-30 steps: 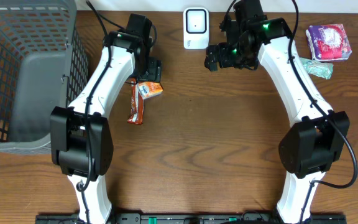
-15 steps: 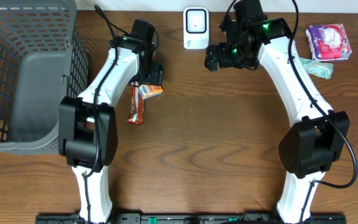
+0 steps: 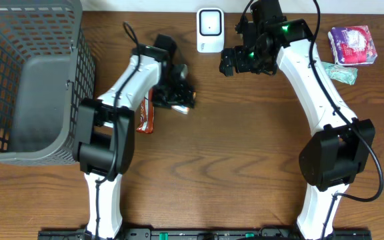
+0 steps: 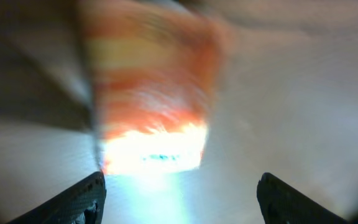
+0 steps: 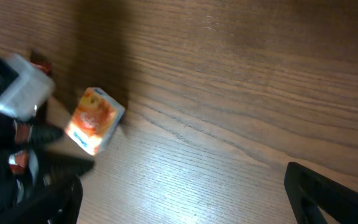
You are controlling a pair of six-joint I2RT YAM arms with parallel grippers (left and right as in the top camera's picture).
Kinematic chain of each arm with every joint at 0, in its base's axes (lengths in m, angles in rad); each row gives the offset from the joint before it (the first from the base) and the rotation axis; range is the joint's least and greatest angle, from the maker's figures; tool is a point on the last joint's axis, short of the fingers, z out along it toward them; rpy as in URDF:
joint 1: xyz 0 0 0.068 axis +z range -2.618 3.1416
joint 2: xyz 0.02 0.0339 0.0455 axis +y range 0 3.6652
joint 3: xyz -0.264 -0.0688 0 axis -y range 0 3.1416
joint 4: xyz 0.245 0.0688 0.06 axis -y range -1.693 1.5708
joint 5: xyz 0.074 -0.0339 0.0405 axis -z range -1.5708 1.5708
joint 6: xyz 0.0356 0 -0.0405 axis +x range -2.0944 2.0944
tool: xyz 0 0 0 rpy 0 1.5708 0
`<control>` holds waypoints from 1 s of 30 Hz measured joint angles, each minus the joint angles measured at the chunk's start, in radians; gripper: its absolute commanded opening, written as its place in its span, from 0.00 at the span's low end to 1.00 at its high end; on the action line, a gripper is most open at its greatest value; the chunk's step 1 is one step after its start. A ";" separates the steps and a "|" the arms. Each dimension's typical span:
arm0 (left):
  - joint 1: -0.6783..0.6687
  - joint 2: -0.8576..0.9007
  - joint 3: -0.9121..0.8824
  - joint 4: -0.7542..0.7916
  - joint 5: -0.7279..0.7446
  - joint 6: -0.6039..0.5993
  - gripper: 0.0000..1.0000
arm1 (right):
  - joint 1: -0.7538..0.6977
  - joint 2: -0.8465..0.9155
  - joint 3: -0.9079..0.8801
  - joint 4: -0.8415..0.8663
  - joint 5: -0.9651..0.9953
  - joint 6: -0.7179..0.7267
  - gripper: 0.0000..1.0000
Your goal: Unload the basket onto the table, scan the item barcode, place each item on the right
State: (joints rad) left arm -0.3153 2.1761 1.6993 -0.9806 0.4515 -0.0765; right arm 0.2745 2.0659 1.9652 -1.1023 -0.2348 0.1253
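A small orange carton (image 3: 187,102) is held over the wooden table, in the tips of my left gripper (image 3: 177,95). In the left wrist view the carton (image 4: 151,93) is a blurred orange shape held between the fingers of my partly closed left gripper (image 4: 179,182). The right wrist view shows the same carton (image 5: 95,119) held in the left arm's dark fingers (image 5: 42,134). My right gripper (image 3: 235,61) hangs open next to the white scanner (image 3: 210,30), and its wrist view shows only bare table in the right gripper (image 5: 188,199).
A brown snack bar (image 3: 145,115) lies left of the carton under the left arm. A grey mesh basket (image 3: 25,80) fills the far left. A pink packet (image 3: 352,45) and a teal wrapper (image 3: 342,73) sit at the back right.
My left gripper has swung to the right across the table, and the orange carton has shifted right with it, away from the snack bar. The right arm has not moved.
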 measured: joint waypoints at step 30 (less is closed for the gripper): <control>0.100 -0.367 0.010 -0.175 -0.459 -0.171 0.98 | 0.000 0.000 0.000 0.010 -0.023 0.023 0.99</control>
State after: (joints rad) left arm -0.2157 1.8088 1.7096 -1.1557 -0.0071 -0.2478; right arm 0.2745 2.0659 1.9652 -1.0924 -0.2573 0.1478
